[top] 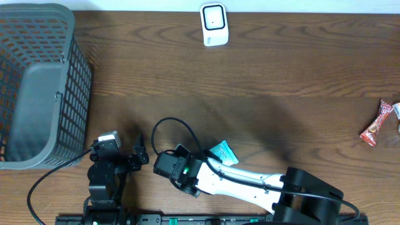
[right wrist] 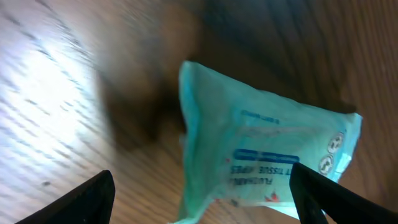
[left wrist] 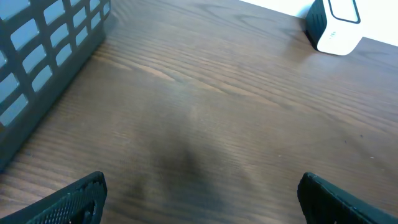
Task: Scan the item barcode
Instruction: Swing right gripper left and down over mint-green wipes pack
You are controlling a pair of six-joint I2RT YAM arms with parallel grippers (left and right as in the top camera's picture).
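Observation:
The item is a teal tissue packet [right wrist: 261, 155] lying on the wooden table; in the overhead view, the packet [top: 222, 152] sticks out from under my right arm near the front edge. My right gripper [right wrist: 200, 171] is open, its dark fingers standing either side of the packet, the right finger [right wrist: 320, 193] nearer to it. No barcode shows on the packet. The white scanner [top: 214, 24] stands at the table's far edge, also seen as the scanner [left wrist: 336, 25] in the left wrist view. My left gripper [left wrist: 202, 177] is open over bare wood at the front left.
A grey mesh basket [top: 44, 87] fills the left side, its wall [left wrist: 43, 56] close to my left gripper. A red candy wrapper [top: 377, 123] lies at the far right. A black cable [top: 169, 125] loops by the right wrist.

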